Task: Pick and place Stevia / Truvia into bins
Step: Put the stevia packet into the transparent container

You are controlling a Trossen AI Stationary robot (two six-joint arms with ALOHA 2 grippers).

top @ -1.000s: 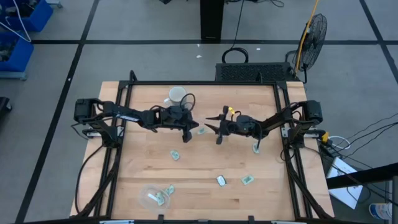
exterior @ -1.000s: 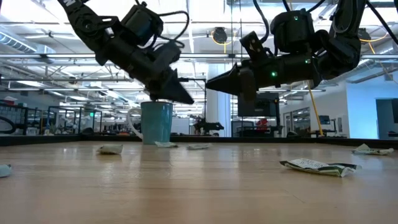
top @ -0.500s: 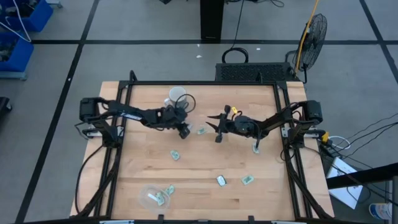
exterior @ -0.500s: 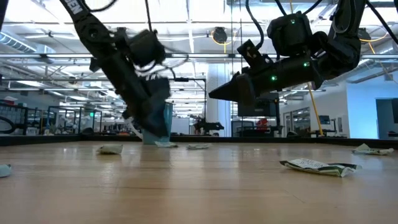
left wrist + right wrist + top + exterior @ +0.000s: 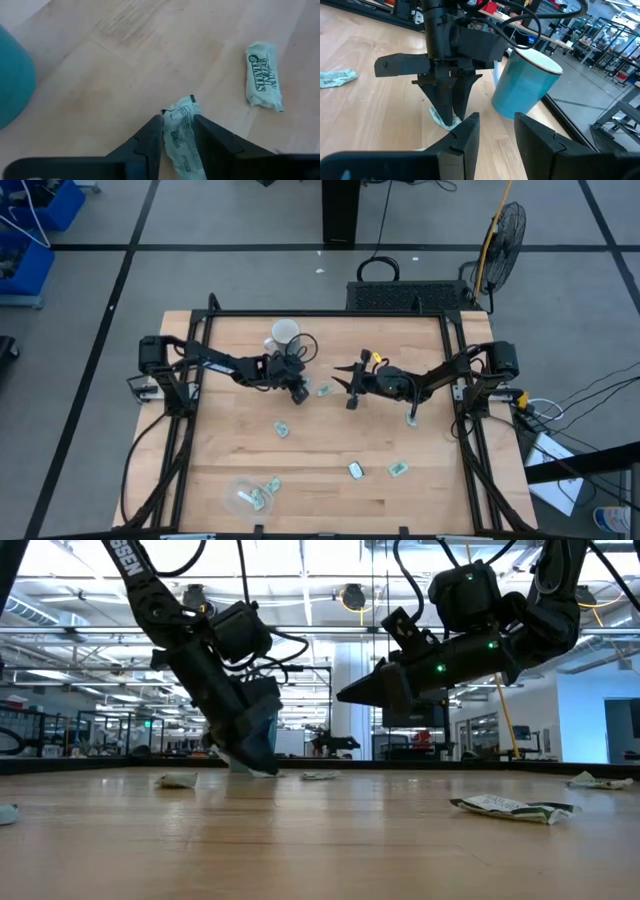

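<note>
My left gripper (image 5: pixel 298 394) stands fingers-down at the table just near of the white and pale blue mug (image 5: pixel 284 334), closing on a pale green Stevia packet (image 5: pixel 179 131). In the right wrist view this packet (image 5: pixel 438 116) lies flat on the wood under the finger ends. A second packet (image 5: pixel 262 75) lies flat off to its left. My right gripper (image 5: pixel 345 388) hovers open above the table's middle (image 5: pixel 345 695), pointing at the left gripper. The clear round bin (image 5: pixel 243 497) sits near the table's near-left corner with a packet inside. My left gripper is closing on the Stevia packet with its two fingers (image 5: pixel 152 137), which lie along the packet's two long sides. It comes from above, pointing down at a slant. The packet's free end (image 5: pixel 181 106) sticks out past the fingertips and lies on the table.
More packets lie scattered: one (image 5: pixel 281 429) near of the left gripper, two (image 5: pixel 355 471) (image 5: pixel 398 470) toward the near edge, one (image 5: pixel 411 418) under the right arm, one (image 5: pixel 272 485) beside the bin. The mug stands close behind the left gripper.
My left gripper has come down from above the table to the wood in front of the mug, tipping from a flatter slant to a steeper one, and now stands on the packet. My right gripper has stayed almost still.
</note>
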